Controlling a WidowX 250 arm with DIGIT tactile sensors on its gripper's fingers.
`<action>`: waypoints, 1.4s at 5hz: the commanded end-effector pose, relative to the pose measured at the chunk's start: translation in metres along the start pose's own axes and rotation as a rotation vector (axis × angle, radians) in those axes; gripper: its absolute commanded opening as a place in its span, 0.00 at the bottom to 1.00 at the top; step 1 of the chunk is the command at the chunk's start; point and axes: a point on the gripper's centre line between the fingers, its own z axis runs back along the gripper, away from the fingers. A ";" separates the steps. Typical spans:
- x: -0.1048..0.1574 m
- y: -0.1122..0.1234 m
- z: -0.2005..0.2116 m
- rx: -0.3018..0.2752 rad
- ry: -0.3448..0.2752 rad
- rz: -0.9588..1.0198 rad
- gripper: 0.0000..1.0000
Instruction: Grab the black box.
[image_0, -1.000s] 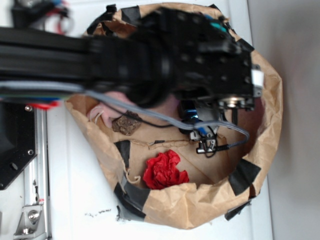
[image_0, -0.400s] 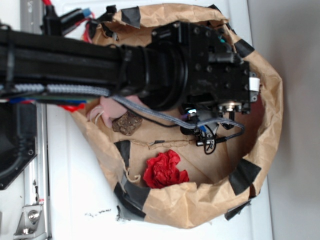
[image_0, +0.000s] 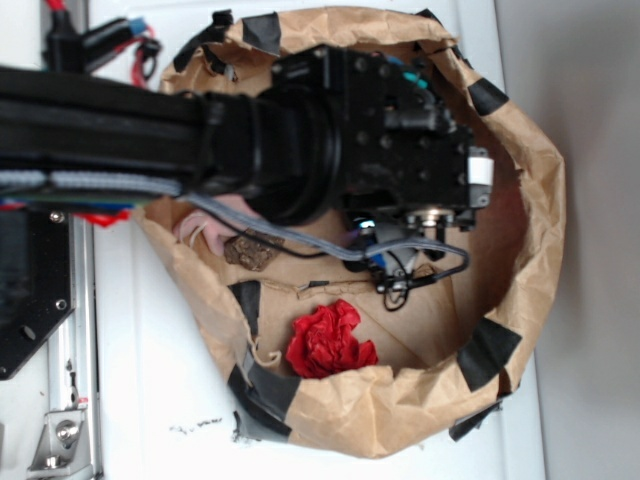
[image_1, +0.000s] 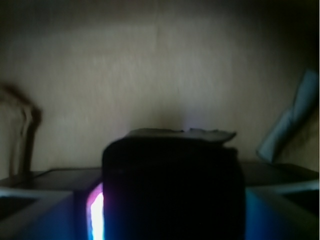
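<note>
The small dark rectangular block (image_1: 172, 187), the black box, fills the lower middle of the wrist view; its flat front face is in deep shadow and a ragged, wrinkled flap of skin sticks out along its top edge. It sits between the two grey fingers (image_1: 35, 212) of the black robot gripper (image_1: 172, 220), one at each lower corner, with a thin glowing strip between the left finger and the block. Whether the fingers press on it cannot be told. In the exterior view the block is hidden under the arm's black wrist housing (image_0: 400, 150). That housing hangs inside the crumpled brown paper bag (image_0: 530, 200), whose rolled rim is patched with black tape strips (image_0: 487, 350). Open paper floor shows toward the bag's right wall. A crinkled red paper flower (image_0: 330, 340) lies near the lower rim, and a rough brown rock-like chunk (image_0: 252, 250) lies to the left.
</note>
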 end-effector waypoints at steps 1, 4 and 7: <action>-0.005 -0.001 0.074 -0.088 -0.082 0.002 0.00; 0.025 -0.009 0.046 0.014 -0.101 -0.009 0.00; 0.023 -0.009 0.044 -0.017 -0.076 -0.007 0.95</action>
